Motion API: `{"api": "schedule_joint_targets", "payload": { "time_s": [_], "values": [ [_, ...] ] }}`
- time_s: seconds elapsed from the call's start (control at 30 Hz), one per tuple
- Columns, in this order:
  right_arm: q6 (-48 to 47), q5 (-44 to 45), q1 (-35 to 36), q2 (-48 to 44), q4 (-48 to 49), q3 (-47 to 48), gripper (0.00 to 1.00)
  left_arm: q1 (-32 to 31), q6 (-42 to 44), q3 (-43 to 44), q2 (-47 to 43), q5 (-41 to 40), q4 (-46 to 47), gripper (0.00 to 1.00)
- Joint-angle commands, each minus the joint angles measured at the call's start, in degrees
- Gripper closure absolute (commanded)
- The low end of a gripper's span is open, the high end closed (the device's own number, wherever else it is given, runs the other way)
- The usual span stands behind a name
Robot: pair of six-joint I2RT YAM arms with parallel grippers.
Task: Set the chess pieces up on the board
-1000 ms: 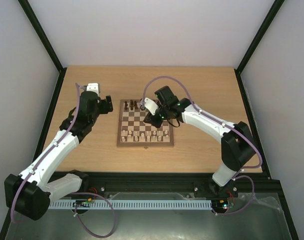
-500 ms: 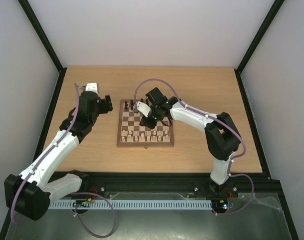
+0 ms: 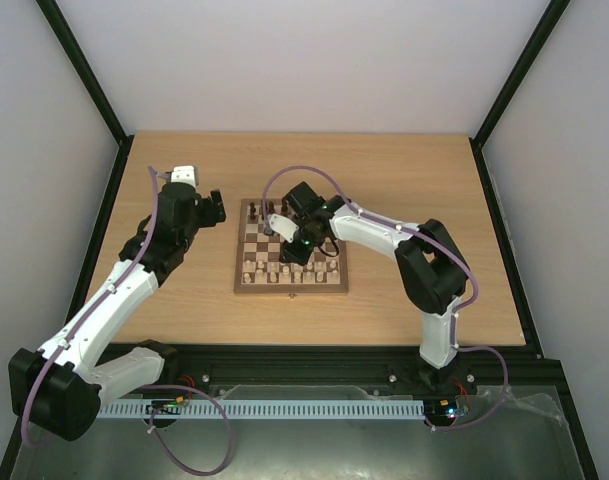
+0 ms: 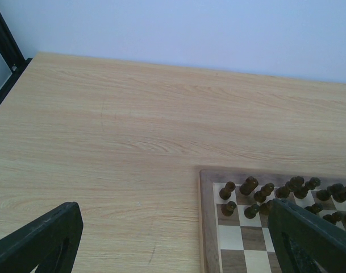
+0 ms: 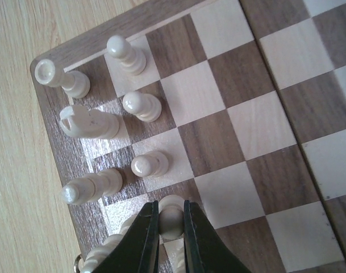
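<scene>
The board (image 3: 290, 289) lies mid-table. Dark brown chess pieces (image 3: 265, 211) crowd its far row and cream chess pieces (image 3: 284, 268) stand along its near rows. My right gripper (image 3: 292, 249) hangs over the near-left part of the board. In the right wrist view it (image 5: 168, 224) is shut on a cream pawn (image 5: 171, 211), just above a dark square next to a cream rook (image 5: 62, 79), knight (image 5: 87, 122) and other pawns (image 5: 141, 105). My left gripper (image 3: 215, 208) is open and empty over the table beside the board's far-left corner (image 4: 205, 187).
The left wrist view shows several dark pieces (image 4: 258, 196) bunched at the board's far-left corner. Bare light-wood tabletop (image 3: 404, 170) surrounds the board. Black frame posts and white walls close in the table at the back and sides.
My right arm has swung left across the board, carrying its gripper from the middle-right to the near-left squares. The left arm has not moved.
</scene>
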Motion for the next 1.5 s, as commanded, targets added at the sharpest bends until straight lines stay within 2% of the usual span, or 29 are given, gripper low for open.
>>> {"api": "schedule_joint_targets", "payload": {
  "time_s": [0.0,0.8,1.17,1.47],
  "values": [
    [-1.3,-0.5,0.7,1.7,-4.4,1.3,0.94,0.3,-0.3,0.3,-0.1,-0.3,1.2,0.08],
    [-0.8,0.9,0.8,3.0,-4.3,1.1,0.89,0.2,-0.2,0.4,0.6,0.5,1.0,0.08],
    [0.2,0.6,0.8,2.6,-4.4,1.6,0.77,0.3,-0.2,0.4,0.8,0.8,1.0,0.07],
    [0.6,0.8,0.6,1.1,-5.5,3.4,0.76,0.2,-0.2,0.4,1.1,1.0,1.0,0.07]
  ]
}}
